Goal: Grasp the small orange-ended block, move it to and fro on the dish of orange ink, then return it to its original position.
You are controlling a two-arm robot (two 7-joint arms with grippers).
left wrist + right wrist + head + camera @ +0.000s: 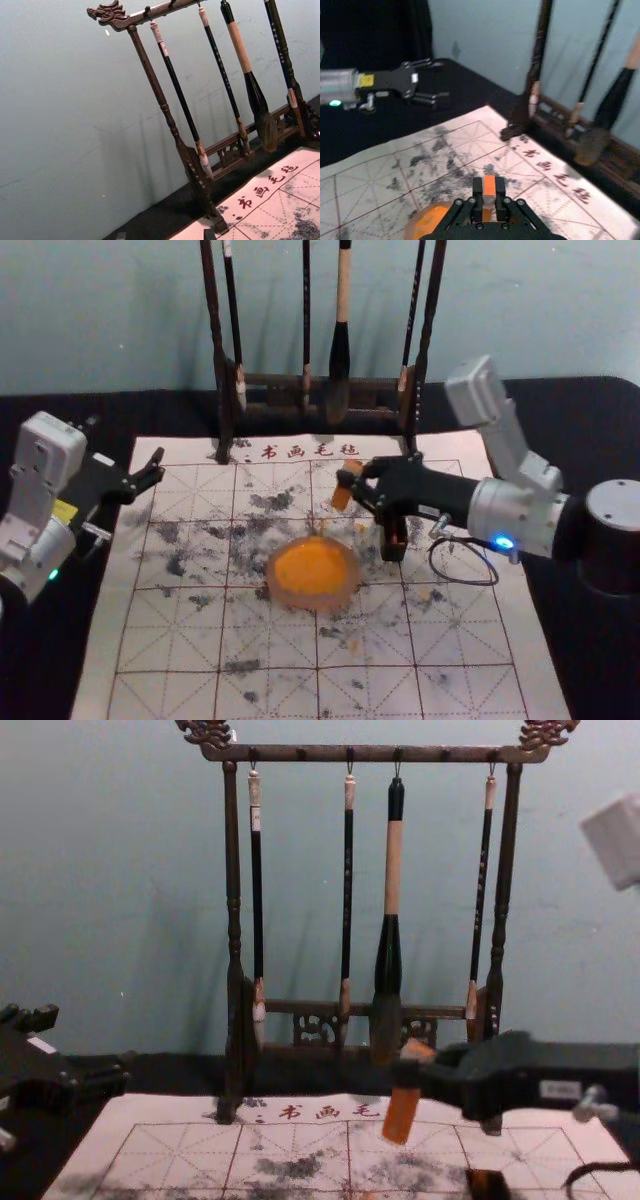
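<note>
Clamping block (342, 499) in right tool (348, 481) between dish (312, 603) and far edge of tabletop (550, 410); holding left tool (158, 464) apart, toward far left corner

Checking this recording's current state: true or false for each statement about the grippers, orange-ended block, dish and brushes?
1. The right gripper grips the orange-ended block. True.
2. The dish stands on the mat. True.
3. The block is pressed into the orange ink. False: it is held in the air, off the ink.
4. The left gripper grips a brush. False: its fingers are apart and empty.
5. Four brushes hang from the rack. True.
</note>
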